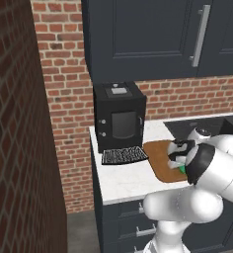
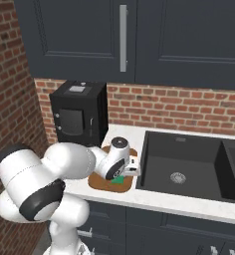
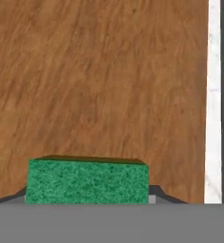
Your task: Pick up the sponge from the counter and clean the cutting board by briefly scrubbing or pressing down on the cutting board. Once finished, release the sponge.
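The sponge [image 3: 87, 182] shows a speckled, mottled green face, and the cutting board [image 3: 99, 76] under it is warm brown with streaky darker wood grain. The counter [image 1: 123, 180] is white with faint grey marbling, the cabinets [image 2: 79, 35] above and the drawers [image 1: 133, 217] below are dark navy, and the wall [image 2: 189, 107] is red-brown brick with pale mortar lines. The boxy appliance [image 1: 119, 117] and the sink [image 2: 181, 169] are black, and the ribbed mat [image 1: 124, 155] is black with light ridges.
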Controlling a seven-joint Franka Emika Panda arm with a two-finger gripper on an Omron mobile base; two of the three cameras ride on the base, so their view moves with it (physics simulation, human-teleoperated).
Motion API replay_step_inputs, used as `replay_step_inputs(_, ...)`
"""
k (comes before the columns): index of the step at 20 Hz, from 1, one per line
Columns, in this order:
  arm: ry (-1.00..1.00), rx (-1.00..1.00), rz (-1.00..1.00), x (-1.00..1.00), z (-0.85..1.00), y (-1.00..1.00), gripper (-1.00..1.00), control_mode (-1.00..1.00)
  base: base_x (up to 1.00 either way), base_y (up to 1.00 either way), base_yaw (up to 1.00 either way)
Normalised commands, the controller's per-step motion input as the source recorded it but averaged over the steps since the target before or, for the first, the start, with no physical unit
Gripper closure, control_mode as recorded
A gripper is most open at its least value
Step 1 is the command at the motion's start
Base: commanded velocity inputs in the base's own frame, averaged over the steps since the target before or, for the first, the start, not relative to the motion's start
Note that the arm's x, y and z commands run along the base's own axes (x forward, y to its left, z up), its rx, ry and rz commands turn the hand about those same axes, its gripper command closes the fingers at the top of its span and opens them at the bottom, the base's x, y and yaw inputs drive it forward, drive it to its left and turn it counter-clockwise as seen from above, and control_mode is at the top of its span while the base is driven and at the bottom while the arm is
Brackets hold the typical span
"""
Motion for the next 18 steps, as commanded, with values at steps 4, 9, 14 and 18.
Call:
replay_step_inputs(4, 0.00, 0.07, 0.00, 0.80, 0.00, -0.19, 1.00, -1.00, 0.00, 0.00, 0.00)
replay_step_inputs(9, 0.00, 0.03, 0.00, 0.67, 0.00, -0.03, 1.00, -1.00, 0.00, 0.00, 0.00)
replay_step_inputs(14, 0.00, 0.00, 0.00, 0.41, 0.00, 0.06, 1.00, -1.00, 0.00, 0.00, 0.00)
replay_step_inputs(18, -0.01, 0.00, 0.00, 0.36, 0.00, 0.16, 1.00, -1.00, 0.00, 0.00, 0.00)
